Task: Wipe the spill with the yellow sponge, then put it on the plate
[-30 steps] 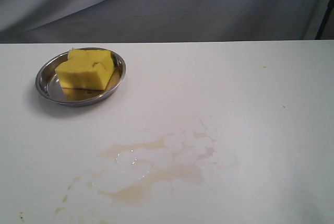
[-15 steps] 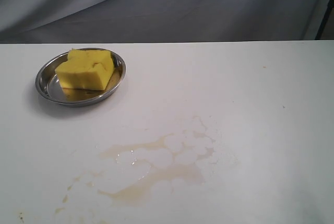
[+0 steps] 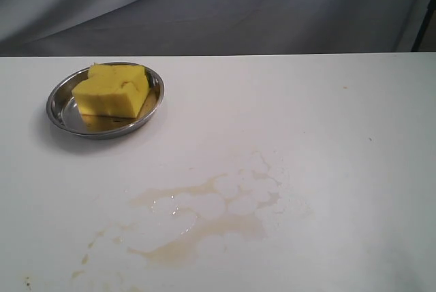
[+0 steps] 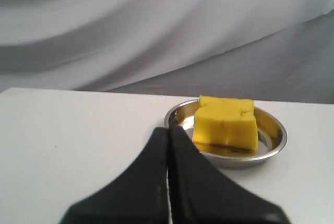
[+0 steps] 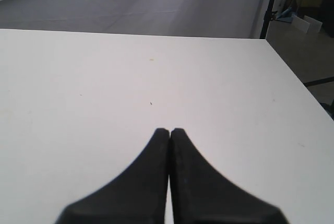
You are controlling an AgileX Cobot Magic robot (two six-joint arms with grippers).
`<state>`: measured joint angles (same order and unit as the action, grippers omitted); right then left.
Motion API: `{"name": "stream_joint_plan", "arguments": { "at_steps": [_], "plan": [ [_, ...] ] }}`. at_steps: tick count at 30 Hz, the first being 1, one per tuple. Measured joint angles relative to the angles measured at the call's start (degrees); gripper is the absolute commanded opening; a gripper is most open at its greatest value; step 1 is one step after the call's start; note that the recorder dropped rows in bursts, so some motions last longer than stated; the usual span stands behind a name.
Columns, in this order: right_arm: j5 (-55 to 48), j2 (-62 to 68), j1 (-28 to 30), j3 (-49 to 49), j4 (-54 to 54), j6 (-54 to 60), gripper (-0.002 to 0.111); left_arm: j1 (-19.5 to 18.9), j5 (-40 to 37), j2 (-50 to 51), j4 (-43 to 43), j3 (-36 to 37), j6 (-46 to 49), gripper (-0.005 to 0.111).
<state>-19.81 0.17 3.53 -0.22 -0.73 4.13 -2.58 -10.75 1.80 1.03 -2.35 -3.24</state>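
Observation:
The yellow sponge [image 3: 110, 90] lies in the steel plate [image 3: 60, 96] at the table's far left. The same sponge [image 4: 225, 121] and plate [image 4: 271, 141] show in the left wrist view, just beyond my left gripper [image 4: 168, 129], which is shut and empty. A thin pale brown smear of spill [image 3: 204, 216] with watery patches spreads over the near middle of the table. My right gripper [image 5: 169, 130] is shut over bare white table with nothing in it. Neither gripper shows in the exterior view.
A grey cloth backdrop [image 3: 218, 6] hangs behind the table's far edge. The table's right edge [image 5: 292, 72] shows in the right wrist view, with a black stand pole [image 5: 269, 4] and floor beyond. Small brown drops [image 3: 85, 258] dot the near left.

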Motion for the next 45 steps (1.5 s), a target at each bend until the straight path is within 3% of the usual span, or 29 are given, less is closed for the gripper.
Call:
{"name": "stream_joint_plan", "arguments": {
  "at_steps": [13,45],
  "plan": [
    [0.0,0.0,0.0,0.0,0.0,0.0,0.0,0.0,-4.44,0.0,-2.06,2.1,1.12,0.0],
    [0.0,0.0,0.0,0.0,0.0,0.0,0.0,0.0,-5.76,0.0,-2.07,2.1,3.24,0.0]
  ]
}}
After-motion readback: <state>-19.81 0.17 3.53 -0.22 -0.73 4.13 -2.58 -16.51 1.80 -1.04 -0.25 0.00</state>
